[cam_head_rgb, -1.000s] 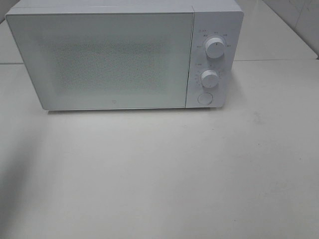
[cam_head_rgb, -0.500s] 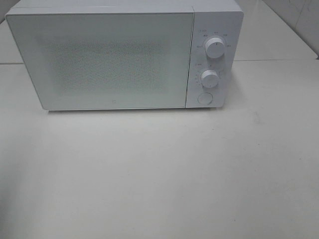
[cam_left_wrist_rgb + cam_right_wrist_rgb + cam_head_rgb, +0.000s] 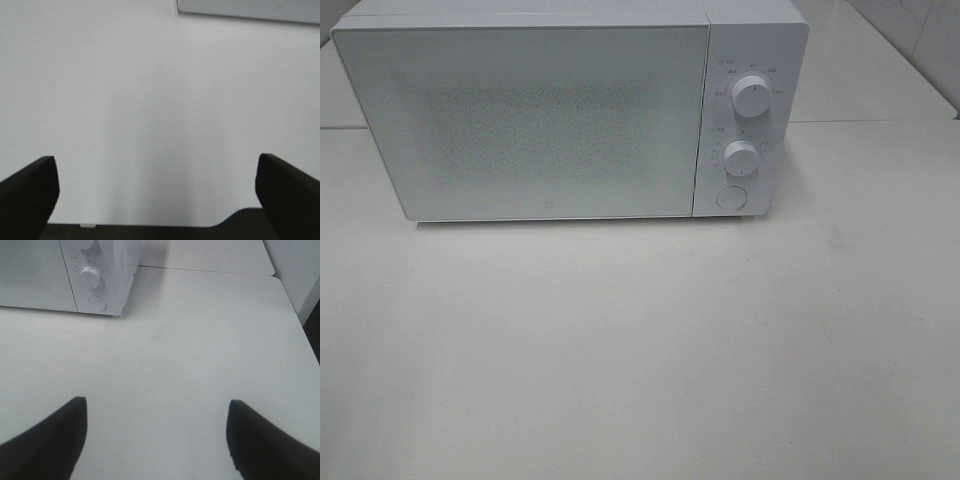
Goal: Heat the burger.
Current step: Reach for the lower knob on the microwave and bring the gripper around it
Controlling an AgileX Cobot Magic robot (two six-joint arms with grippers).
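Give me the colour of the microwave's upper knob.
White upper knob, matching the microwave body; clearest in exterior high view.

Smooth plastic microwave [image 3: 550, 120], matt table [image 3: 640, 350], matt black left gripper [image 3: 157, 182]

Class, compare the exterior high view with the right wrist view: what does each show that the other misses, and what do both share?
Only the exterior high view shows the microwave across its full width, with the whole closed door. Only the right wrist view shows the right gripper, open with nothing between its fingers, and a side edge of the table. Both show the lower knob, the round button and white tabletop.
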